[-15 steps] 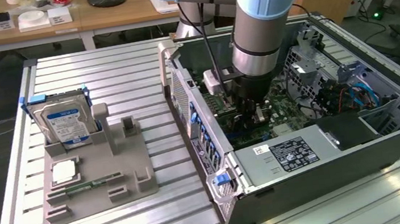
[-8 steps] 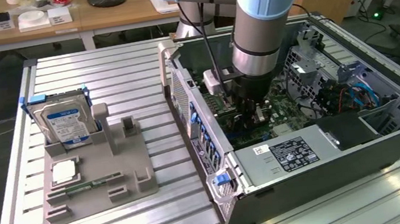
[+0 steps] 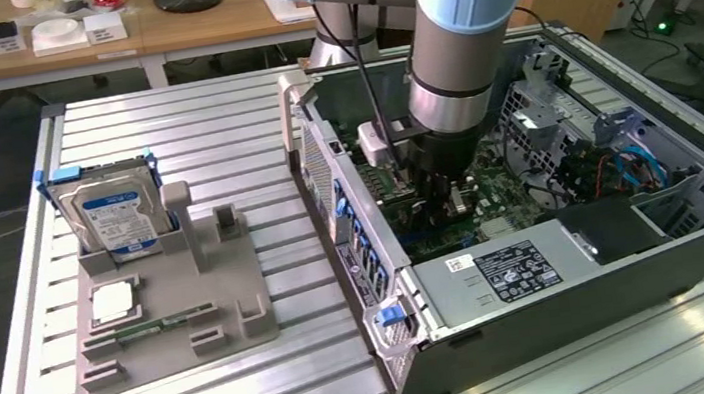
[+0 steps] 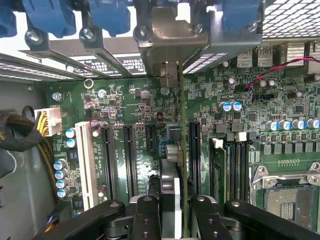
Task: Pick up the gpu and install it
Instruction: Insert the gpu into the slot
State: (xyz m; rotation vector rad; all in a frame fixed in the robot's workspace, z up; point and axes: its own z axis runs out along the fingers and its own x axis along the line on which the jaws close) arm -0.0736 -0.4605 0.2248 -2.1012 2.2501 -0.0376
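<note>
The gpu appears edge-on in the wrist view as a thin green card. Its silver end bracket reaches the case's rear slot openings. My gripper is shut on it, with one black finger on each side of the card. The card stands upright over the green motherboard, in line with the long black expansion slots. I cannot tell whether its edge sits in a slot. In the exterior view my gripper is down inside the open computer case, close above the board.
A silver hard drive stands in a grey fixture on the exterior view's left, with a narrow green memory stick lying on it. The power supply and drive cage crowd the case. Yellow-black cables lie beside the board.
</note>
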